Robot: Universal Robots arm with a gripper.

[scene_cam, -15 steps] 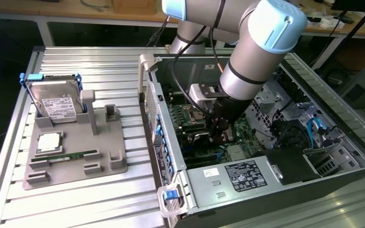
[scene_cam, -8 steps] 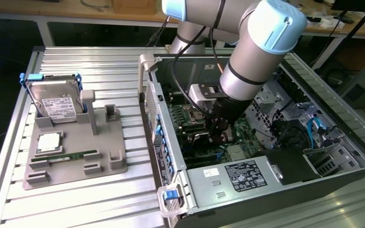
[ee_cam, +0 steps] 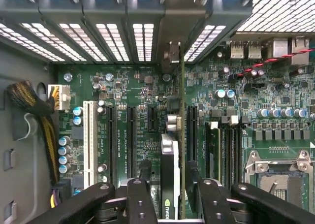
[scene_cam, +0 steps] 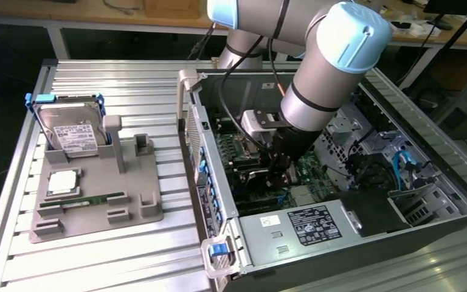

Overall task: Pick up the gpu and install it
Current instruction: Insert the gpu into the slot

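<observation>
hand (ee_cam: 170,197): fingers spread on both sides of the gpu, seemingly not pinching it
gpu (ee_cam: 169,170): stands on edge in a motherboard (ee_cam: 128,91) slot, inside the case (scene_cam: 217,201), between the fingers

- The arm (scene_cam: 318,79) is built of thick silver-grey tubes with pale blue caps on its round joints.
- A black band rings the forearm, and black cables run along it.
- The gripper (ee_cam: 170,197) is matte black.
- Its fingers (ee_cam: 140,199) are jointed links studded with small round screws.
</observation>
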